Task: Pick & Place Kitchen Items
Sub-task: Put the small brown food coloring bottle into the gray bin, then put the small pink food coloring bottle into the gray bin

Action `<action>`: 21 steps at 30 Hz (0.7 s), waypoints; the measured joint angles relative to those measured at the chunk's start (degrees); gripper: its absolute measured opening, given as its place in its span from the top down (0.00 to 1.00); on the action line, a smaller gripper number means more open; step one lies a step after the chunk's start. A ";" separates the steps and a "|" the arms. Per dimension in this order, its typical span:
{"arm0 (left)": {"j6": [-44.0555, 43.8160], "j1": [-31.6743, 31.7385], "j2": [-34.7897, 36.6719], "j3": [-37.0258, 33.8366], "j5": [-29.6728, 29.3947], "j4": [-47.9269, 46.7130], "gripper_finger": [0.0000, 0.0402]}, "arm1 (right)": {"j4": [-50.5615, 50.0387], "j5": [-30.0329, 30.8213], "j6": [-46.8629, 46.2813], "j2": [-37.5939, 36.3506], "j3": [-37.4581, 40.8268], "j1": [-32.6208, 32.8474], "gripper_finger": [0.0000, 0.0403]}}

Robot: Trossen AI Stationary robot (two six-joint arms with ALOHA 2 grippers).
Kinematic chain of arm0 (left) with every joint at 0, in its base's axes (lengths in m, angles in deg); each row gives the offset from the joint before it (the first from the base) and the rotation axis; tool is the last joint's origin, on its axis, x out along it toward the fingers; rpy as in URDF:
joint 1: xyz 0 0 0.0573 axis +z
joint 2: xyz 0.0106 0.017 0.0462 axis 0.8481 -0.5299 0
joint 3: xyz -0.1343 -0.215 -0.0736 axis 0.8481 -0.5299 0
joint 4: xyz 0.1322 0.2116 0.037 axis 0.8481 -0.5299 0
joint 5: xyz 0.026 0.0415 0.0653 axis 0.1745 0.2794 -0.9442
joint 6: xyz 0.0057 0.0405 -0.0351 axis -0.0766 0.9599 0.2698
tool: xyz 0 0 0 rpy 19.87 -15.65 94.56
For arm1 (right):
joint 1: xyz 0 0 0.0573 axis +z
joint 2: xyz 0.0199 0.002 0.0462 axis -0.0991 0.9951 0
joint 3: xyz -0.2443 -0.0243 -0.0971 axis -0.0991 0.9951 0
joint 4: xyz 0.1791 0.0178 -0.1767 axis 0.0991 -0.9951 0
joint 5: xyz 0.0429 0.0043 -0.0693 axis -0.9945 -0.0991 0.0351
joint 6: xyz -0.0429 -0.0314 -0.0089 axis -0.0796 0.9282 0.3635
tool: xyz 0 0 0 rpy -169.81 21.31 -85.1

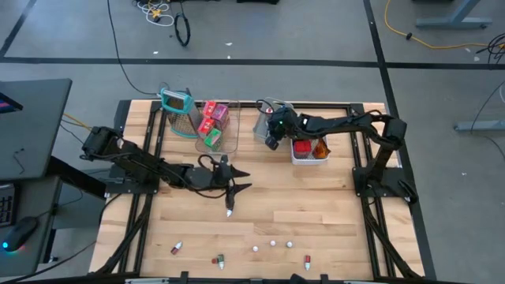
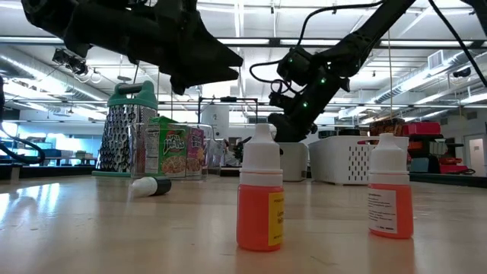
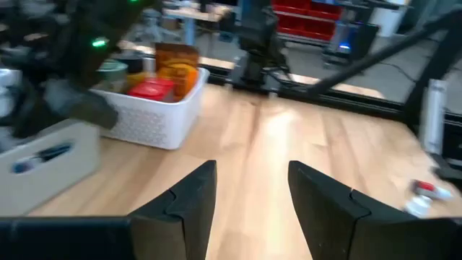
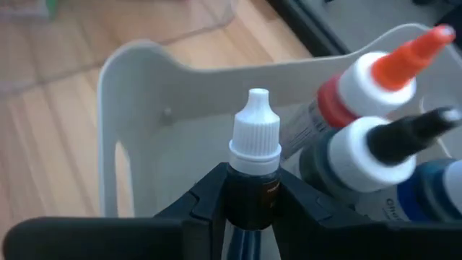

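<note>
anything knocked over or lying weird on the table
One dropper bottle lies on its side near the clear bin, while the two orange ones nearer the front edge stand upright. No spill shows.

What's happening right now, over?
Right gripper shut on white-capped bottle, over grey bin. Left gripper open, empty, mid-table. Nothing blocking.
</note>
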 joint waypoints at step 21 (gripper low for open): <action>-32.78 -19.36 15.39 0.09 3.12 -47.22 0.54 | 0.90 2.00 4.37 0.35 0.02 0.28 0.47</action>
